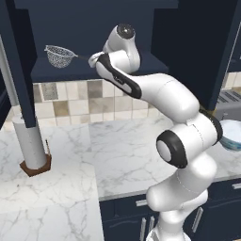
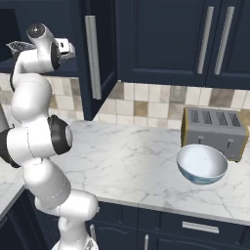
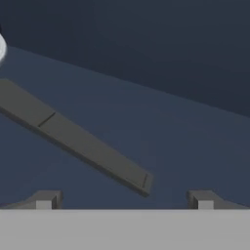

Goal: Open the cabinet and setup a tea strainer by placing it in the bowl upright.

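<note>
Two finger tips of the end effector point(image 3: 124, 199) stand wide apart; strainer handle point(image 3: 73, 139) lies at eleven o'clock, off-centre, so closing may miss.

The round silver wire-mesh tea strainer point(image 1: 60, 56) looks metallic; the pale bluish-white bowl point(image 2: 201, 164) is smooth and glossy; the white marble table point(image 2: 136, 161) is polished; the navy cabinet point(image 2: 161, 39) is matt.
</note>
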You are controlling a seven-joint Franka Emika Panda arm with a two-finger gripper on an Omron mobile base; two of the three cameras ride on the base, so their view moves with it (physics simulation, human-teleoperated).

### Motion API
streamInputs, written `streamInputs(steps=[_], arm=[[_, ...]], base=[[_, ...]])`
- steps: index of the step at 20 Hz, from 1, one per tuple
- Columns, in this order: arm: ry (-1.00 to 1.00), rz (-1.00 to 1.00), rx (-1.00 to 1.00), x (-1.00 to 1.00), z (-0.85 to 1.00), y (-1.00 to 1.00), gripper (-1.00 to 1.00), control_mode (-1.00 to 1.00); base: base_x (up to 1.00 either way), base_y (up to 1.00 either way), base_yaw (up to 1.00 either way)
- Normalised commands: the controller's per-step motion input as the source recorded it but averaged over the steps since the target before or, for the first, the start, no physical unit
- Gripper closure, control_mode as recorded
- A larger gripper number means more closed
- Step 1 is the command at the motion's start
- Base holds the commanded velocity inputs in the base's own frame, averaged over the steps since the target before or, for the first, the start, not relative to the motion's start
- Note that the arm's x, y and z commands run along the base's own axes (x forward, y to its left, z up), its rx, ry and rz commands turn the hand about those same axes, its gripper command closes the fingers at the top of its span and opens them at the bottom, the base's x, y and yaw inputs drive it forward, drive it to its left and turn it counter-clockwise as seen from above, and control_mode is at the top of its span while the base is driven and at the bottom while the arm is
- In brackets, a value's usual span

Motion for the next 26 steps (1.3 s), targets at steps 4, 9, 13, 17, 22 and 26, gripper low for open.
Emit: streamInputs(steps=[4,9,13,17,22,26], arm=[[0.02,0.02,0.00,0.12,-0.02,0.00,-1.00,-1.00],[0.00,0.05,-0.04,0.11,0.00,0.07,-1.00,-1.00],[0.00,0.08,-0.03,0.01,0.00,0.09,-1.00,-1.00],[0.00,0.09,-0.02,0.01,0.00,0.04,-1.00,-1.00],[0.04,0.08,0.00,0.02,-0.02,0.00,-1.00,-1.00],[0.06,0.08,0.00,0.06,-0.06,0.00,-1.00,-1.00]], base=[[0.00,0.00,0.00],[0.00,0.00,0.00],[0.00,0.00,0.00],[0.00,0.00,0.00],[0.00,0.00,0.00],[0.00,0.00,0.00]])
